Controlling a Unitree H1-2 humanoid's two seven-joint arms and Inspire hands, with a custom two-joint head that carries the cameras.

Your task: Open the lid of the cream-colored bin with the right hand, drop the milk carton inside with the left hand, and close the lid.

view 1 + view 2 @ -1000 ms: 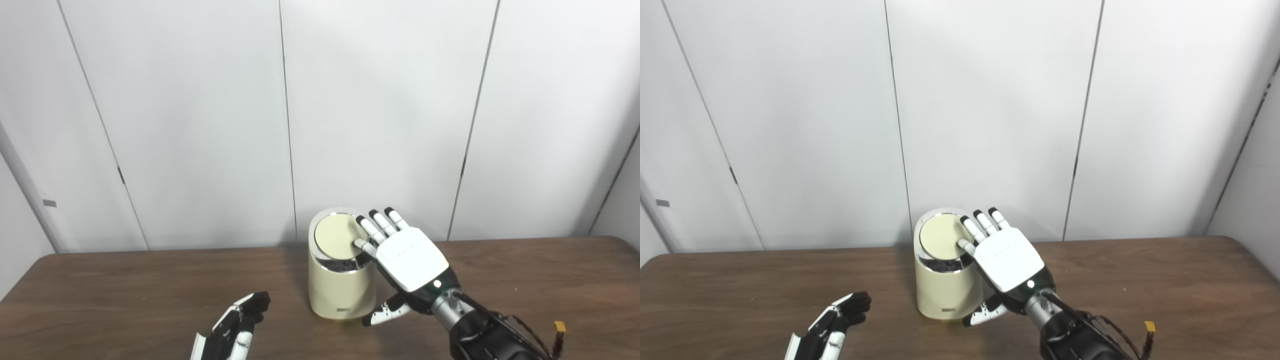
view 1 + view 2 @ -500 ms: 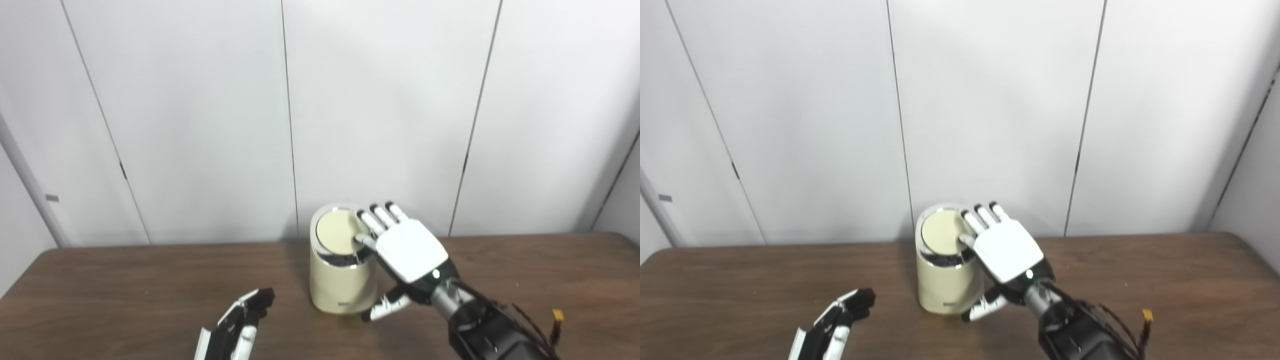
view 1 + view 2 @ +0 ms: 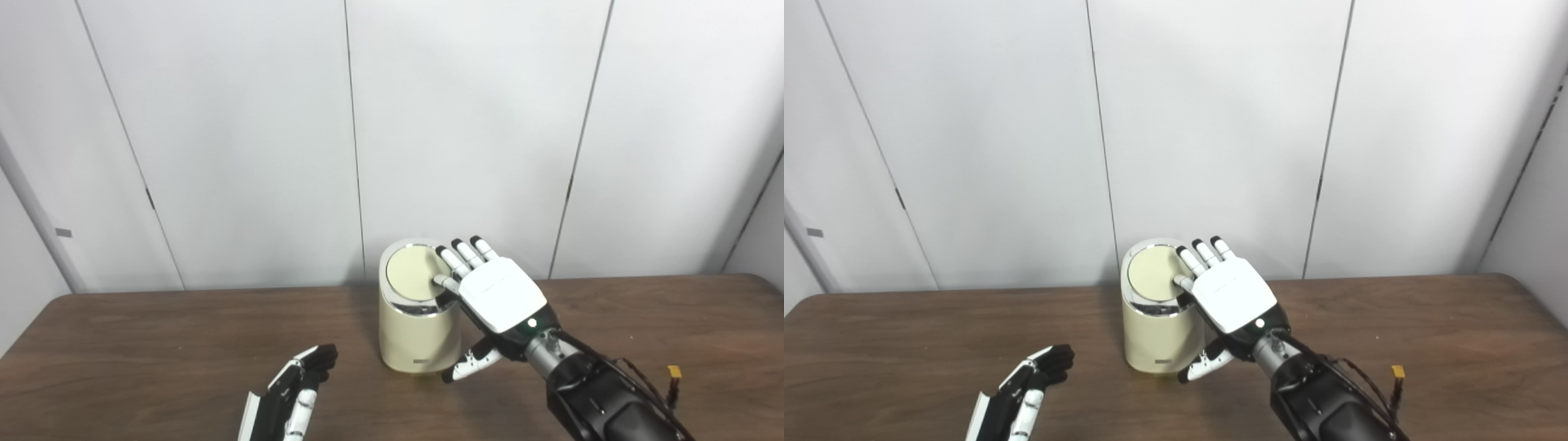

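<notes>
My right robot hand (image 3: 499,294) lies flat over the right side of the bin (image 3: 416,331), back of the hand up, fingers (image 3: 456,260) spread and stretched across the lid's (image 3: 411,282) right edge, one fingertip touching the lid's top. The thumb hangs lower, beside the bin's wall on my side. This hand grips nothing.

My left robot hand (image 3: 1026,392) sits low, left of the bin and nearer to me, well apart from it, fingers extended together, holding nothing. It hovers well clear of the bench (image 3: 153,343); it does not touch.

The two views differ little: the left eye shows a bit more of the left-hand wall, the right eye more of the right-hand wall corner.

The bin is a cream cylinder with a shiny chrome ring under a round, flat cream lid and a small label near its base. The lid lies nearly level.
</notes>
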